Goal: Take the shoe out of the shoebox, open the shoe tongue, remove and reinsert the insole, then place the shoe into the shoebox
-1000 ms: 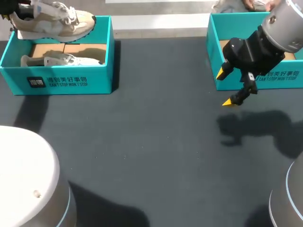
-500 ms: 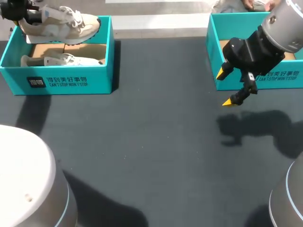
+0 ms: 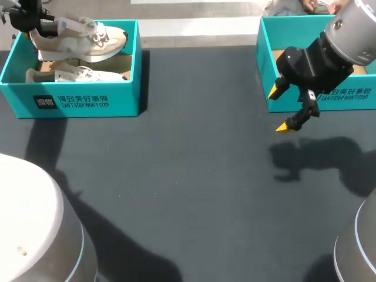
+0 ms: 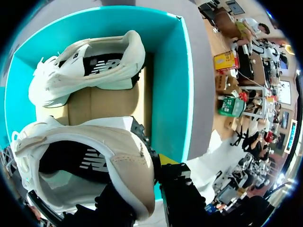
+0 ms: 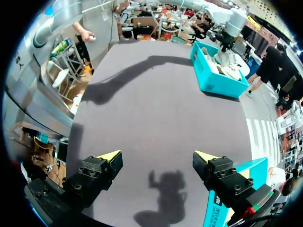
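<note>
One beige shoe clamped in left claw over rectangular teal shoebox; right claw wide

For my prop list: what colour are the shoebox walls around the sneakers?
The open cardboard shoebox has teal walls; clearest in left wrist view.

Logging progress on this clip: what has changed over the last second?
The left gripper, shut on the beige sneaker, has carried it rightward and lower in the head view, over the left shoebox. The white sneaker inside and the open right gripper stayed put.
</note>
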{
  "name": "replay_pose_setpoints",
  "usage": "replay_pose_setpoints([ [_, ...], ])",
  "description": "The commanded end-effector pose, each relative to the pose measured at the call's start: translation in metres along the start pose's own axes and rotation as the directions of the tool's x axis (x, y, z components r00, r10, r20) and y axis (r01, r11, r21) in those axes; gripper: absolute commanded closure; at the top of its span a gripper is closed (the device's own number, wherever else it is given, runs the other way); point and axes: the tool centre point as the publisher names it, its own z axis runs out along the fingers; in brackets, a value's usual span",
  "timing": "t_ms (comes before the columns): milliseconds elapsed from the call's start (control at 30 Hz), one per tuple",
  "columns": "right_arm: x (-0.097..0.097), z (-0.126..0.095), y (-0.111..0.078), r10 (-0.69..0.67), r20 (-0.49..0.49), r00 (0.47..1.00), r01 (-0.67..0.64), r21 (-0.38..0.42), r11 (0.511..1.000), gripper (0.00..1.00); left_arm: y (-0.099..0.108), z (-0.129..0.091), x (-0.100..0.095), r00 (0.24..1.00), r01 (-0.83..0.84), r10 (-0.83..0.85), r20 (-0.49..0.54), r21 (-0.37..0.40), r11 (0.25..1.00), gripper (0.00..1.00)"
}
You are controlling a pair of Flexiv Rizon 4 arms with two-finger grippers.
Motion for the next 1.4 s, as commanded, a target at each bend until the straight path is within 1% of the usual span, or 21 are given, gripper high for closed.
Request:
replay_pose_setpoints([
  [33, -0.001, 0.001, 0.001, 0.000, -0.002, 1.000, 0.000, 0.003, 1.000, 0.00, 0.002, 0.015, -0.004, 1.000, -0.002, 0.002, 0.005, -0.003, 1.000, 1.00],
  [200, -0.001, 0.001, 0.001, 0.000, -0.002, 1.000, 0.000, 0.003, 1.000, 0.00, 0.003, 0.032, -0.011, 1.000, -0.004, 0.004, 0.023, 0.007, 1.000, 1.00],
  [300, -0.001, 0.001, 0.001, 0.000, -0.002, 1.000, 0.000, 0.003, 1.000, 0.00, 0.003, 0.040, -0.016, 1.000, 0.006, -0.006, 0.016, 0.005, 1.000, 1.00],
  [433, -0.001, 0.001, 0.001, 0.000, -0.002, 1.000, 0.000, 0.003, 1.000, 0.00, 0.002, 0.052, -0.021, 1.000, -0.002, 0.001, 0.024, 0.036, 0.999, 1.00],
  [700, -0.001, 0.001, 0.001, 0.000, -0.002, 1.000, 0.000, 0.003, 1.000, 0.00, 0.005, 0.069, -0.024, 0.999, -0.017, 0.013, 0.038, 0.086, 0.996, 1.00],
  [767, -0.001, 0.001, 0.001, 0.000, -0.002, 1.000, 0.000, 0.003, 1.000, 0.00, 0.005, 0.071, -0.025, 0.999, -0.030, 0.027, 0.032, 0.083, 0.996, 1.00],
  [800, -0.001, 0.001, 0.001, 0.000, -0.002, 1.000, 0.000, 0.003, 1.000, 0.00, 0.005, 0.071, -0.025, 0.999, -0.025, 0.023, 0.027, 0.087, 0.996, 0.98],
  [833, -0.001, 0.001, 0.001, 0.000, -0.002, 1.000, 0.000, 0.003, 1.000, 0.00, 0.006, 0.072, -0.026, 0.999, -0.031, 0.028, 0.029, 0.094, 0.995, 0.61],
  [867, -0.001, 0.001, 0.001, 0.000, -0.002, 1.000, 0.000, 0.003, 1.000, 0.00, 0.006, 0.071, -0.026, 0.999, -0.039, 0.036, 0.031, 0.092, 0.995, 0.51],
  [900, -0.001, 0.001, 0.001, 0.000, -0.002, 1.000, 0.000, 0.003, 1.000, 0.00, 0.006, 0.070, -0.025, 0.999, -0.038, 0.035, 0.030, 0.090, 0.995, 0.45],
  [967, -0.001, 0.001, 0.001, 0.000, -0.002, 1.000, 0.000, 0.003, 1.000, 0.00, 0.006, 0.065, -0.024, 0.999, -0.040, 0.037, 0.036, 0.085, 0.996, 0.21],
  [1000, -0.001, 0.001, 0.001, 0.000, -0.002, 1.000, 0.000, 0.003, 1.000, 0.00, 0.006, 0.063, -0.024, 0.999, -0.039, 0.036, 0.038, 0.083, 0.996, 0.20],
  [1067, -0.001, 0.001, 0.001, 0.000, -0.002, 1.000, 0.000, 0.003, 1.000, 0.00, 0.006, 0.055, -0.023, 0.998, -0.037, 0.033, 0.052, 0.077, 0.996, 0.12],
  [1167, -0.001, 0.001, 0.001, 0.000, -0.002, 1.000, 0.000, 0.003, 1.000, 0.00, 0.006, 0.044, -0.023, 0.997, -0.041, 0.036, 0.072, 0.069, 0.997, 0.08],
  [1400, -0.001, 0.001, 0.001, 0.000, -0.002, 1.000, 0.000, 0.003, 1.000, 0.00, 0.003, 0.009, -0.031, 0.991, -0.039, 0.032, 0.129, 0.048, 0.998, 0.09],
])
